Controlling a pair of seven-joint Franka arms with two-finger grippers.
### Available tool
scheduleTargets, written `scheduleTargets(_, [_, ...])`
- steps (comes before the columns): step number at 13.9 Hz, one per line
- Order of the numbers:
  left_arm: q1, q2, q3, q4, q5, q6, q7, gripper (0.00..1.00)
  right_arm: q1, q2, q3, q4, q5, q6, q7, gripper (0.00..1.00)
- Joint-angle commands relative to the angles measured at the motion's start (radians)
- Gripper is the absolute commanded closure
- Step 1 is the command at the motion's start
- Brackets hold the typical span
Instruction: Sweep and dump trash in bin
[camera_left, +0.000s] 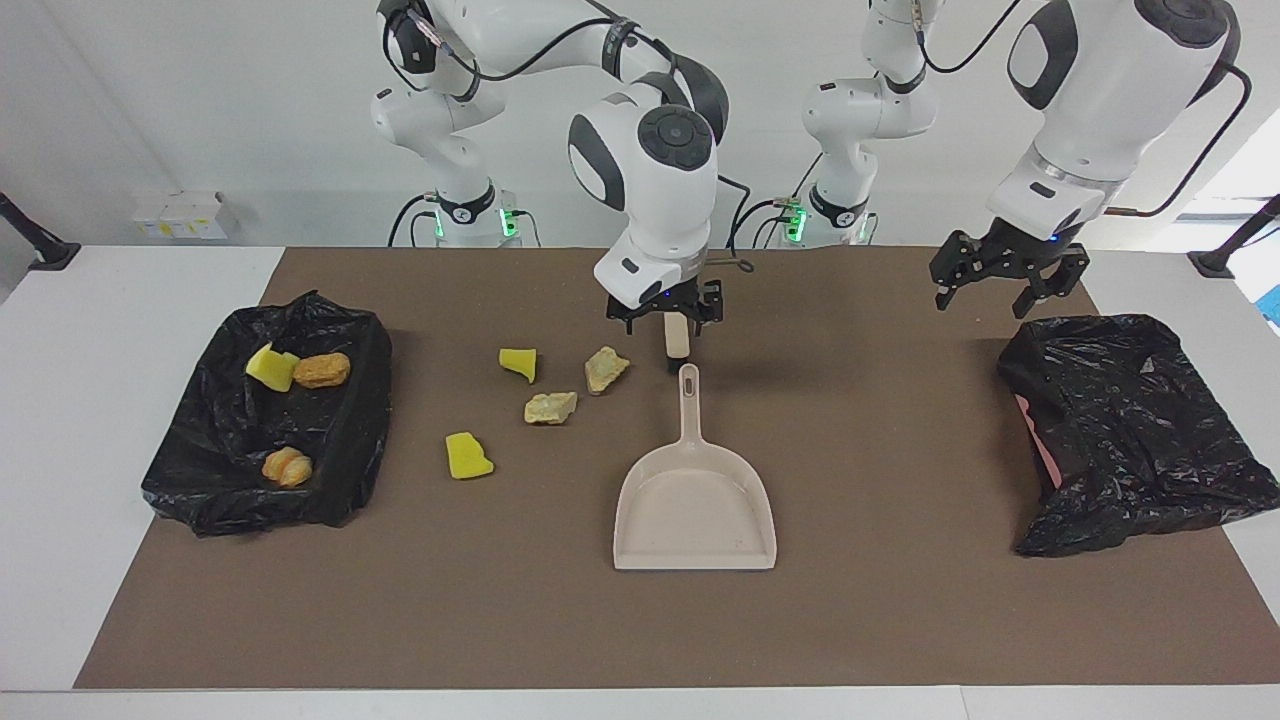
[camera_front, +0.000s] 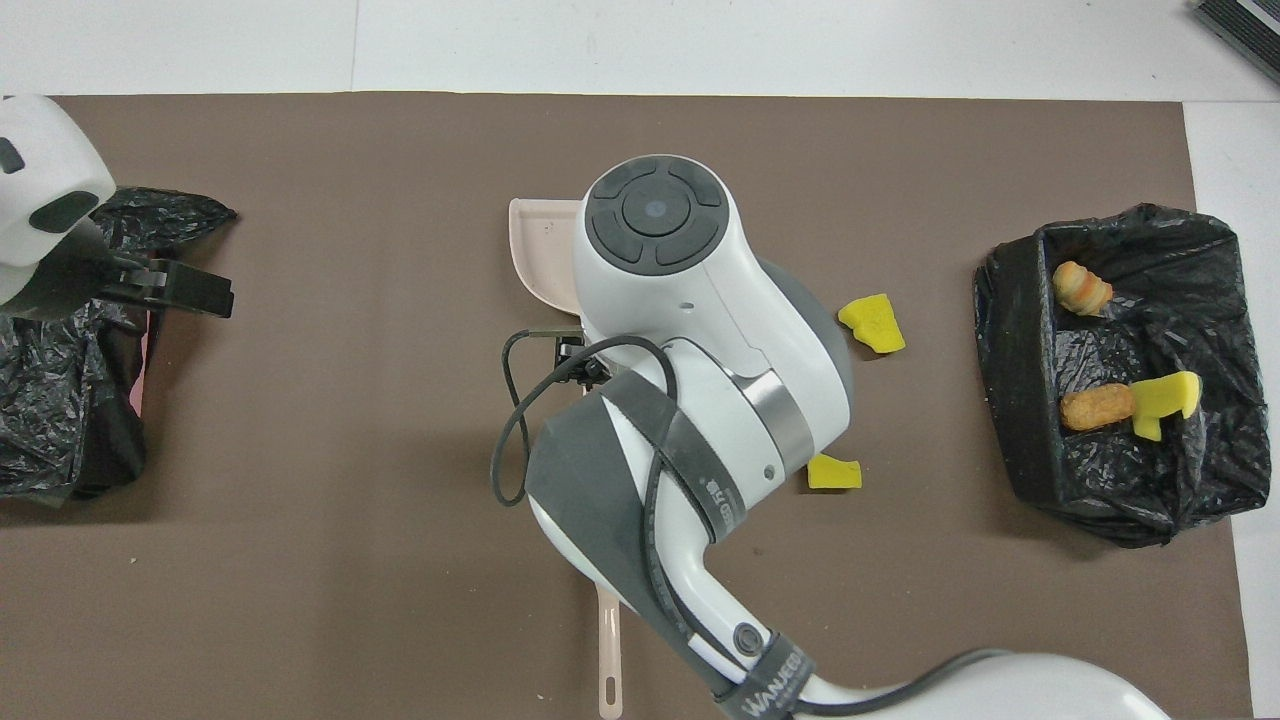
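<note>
the trash is small scraps of three kinds: bright yellow sponge chunks, pale beige crumbly lumps and orange-brown bread-like pieces. four lie loose on the brown mat (camera_left: 880, 430): one yellow chunk (camera_left: 518, 362), two beige lumps (camera_left: 605, 368) and (camera_left: 550, 407) close together, and another yellow chunk (camera_left: 467, 456) farther from the robots. three more sit inside the black-lined bin (camera_left: 355, 420) at the right arm's end of the table: a yellow chunk (camera_left: 270, 367) touching a brown piece (camera_left: 322, 370), and a second brown piece (camera_left: 287, 466).

the right gripper (camera_left: 667, 318) hangs in the air over the tip of the dustpan (camera_left: 695, 510) handle, its fingers spread and holding nothing; the nearest beige lump lies on the mat beside it, apart from the fingers. the left gripper (camera_left: 1003, 277) is up over the mat by the crumpled black bag (camera_left: 1120, 430), fingers also spread and empty, well apart from all trash.

in the overhead view the right arm covers both beige lumps and most of the dustpan.
</note>
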Motion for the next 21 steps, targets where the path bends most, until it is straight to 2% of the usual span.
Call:
scheduleTargets(1, [-0.040,-0.020,0.010,-0.062,0.003,0.064,-0.024,0.00,0.009,-0.087,0.005,-0.144,0.015,0.006,0.035,0.00])
scheduleTargets(3, [-0.063,-0.022,0.010,-0.100,-0.011,0.087,-0.034,0.00,0.026,-0.173,0.010,-0.316,0.023,0.104,0.054,0.00])
scheduleTargets(5, [-0.114,-0.014,0.010,-0.144,-0.014,0.167,-0.106,0.00,0.046,-0.296,0.012,-0.564,0.084,0.294,0.075,0.00])
scheduleTargets(7, [-0.178,-0.007,0.010,-0.216,-0.014,0.256,-0.178,0.00,0.075,-0.358,0.013,-0.683,0.106,0.371,0.084,0.00])
scheduleTargets(9, [-0.208,0.024,0.010,-0.240,-0.014,0.352,-0.206,0.00,0.127,-0.356,0.013,-0.721,0.109,0.374,0.129,0.00])
scheduleTargets(11, [-0.226,0.116,0.009,-0.168,-0.014,0.376,-0.220,0.00,0.174,-0.361,0.013,-0.780,0.117,0.396,0.184,0.00])
scheduleTargets(13, [-0.297,0.223,0.010,-0.082,-0.002,0.380,-0.290,0.00,0.231,-0.361,0.013,-0.815,0.146,0.407,0.230,0.00])
scheduleTargets(14, [-0.312,0.254,0.010,-0.067,0.004,0.385,-0.324,0.00,0.259,-0.359,0.013,-0.844,0.150,0.449,0.244,0.00])
scheduleTargets(16, [-0.356,0.298,0.010,-0.066,0.018,0.446,-0.361,0.00,0.299,-0.352,0.013,-0.893,0.150,0.528,0.276,0.00])
scheduleTargets(18, [-0.398,0.345,0.012,-0.066,0.049,0.492,-0.441,0.00,0.309,-0.358,0.013,-0.913,0.160,0.529,0.281,0.00])
scheduleTargets(21, [-0.448,0.397,0.015,-0.066,0.101,0.518,-0.499,0.00,0.313,-0.361,0.015,-0.924,0.172,0.531,0.273,0.09])
